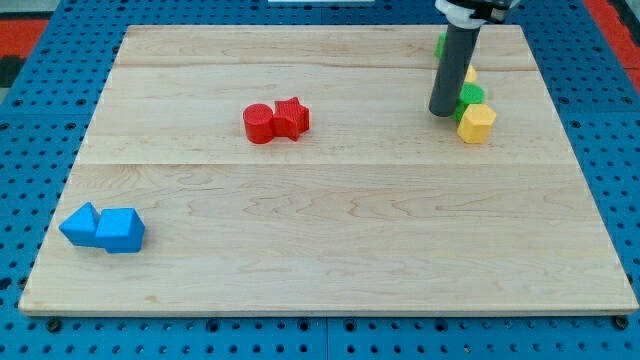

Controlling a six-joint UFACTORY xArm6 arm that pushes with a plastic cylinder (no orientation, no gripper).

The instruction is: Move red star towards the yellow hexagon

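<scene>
Board: a pale wooden table top [330, 230] of light planks laid side by side, grain running toward the view's left and right, with faint seams between the planks.
Seams: one crosses the wooden table top near its top edge, another a little above its middle.
Surround: a blue perforated metal base [40, 120] shows on all four sides of the wooden table top, dotted with regular rows of small dark holes.
Corners: red patches [612, 22] lie beyond the wooden table top's upper corners, at the view's top left and top right.
Light: even and soft, with small shadows on the wood.
</scene>
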